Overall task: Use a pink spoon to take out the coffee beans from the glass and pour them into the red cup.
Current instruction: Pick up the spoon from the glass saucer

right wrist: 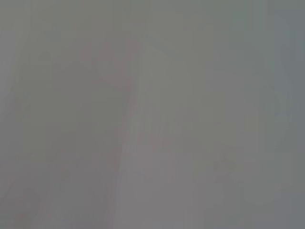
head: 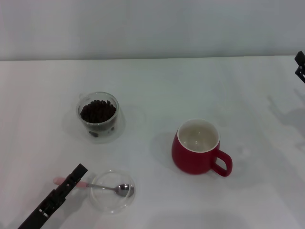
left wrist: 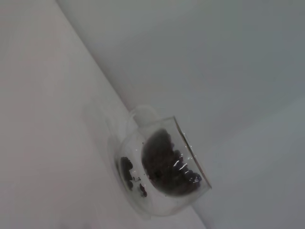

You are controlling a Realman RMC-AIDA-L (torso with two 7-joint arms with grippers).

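Note:
The pink spoon [head: 112,188] lies with its metal bowl in a shallow clear dish [head: 101,206] at the front left, its pale pink handle sticking out to the left. My left gripper [head: 76,172], a black bar rising from the bottom left corner, has its tip over that handle. Behind it stands the glass [head: 98,119] holding the coffee beans [head: 97,110]; the left wrist view also shows the glass [left wrist: 143,210] and the coffee beans [left wrist: 167,162]. The red cup [head: 198,150] stands right of centre, white inside and bare, handle to the front right. My right gripper [head: 300,66] sits at the far right edge.
Everything stands on a white table [head: 157,86] that meets a pale wall at the back. The right wrist view shows only a blank grey surface.

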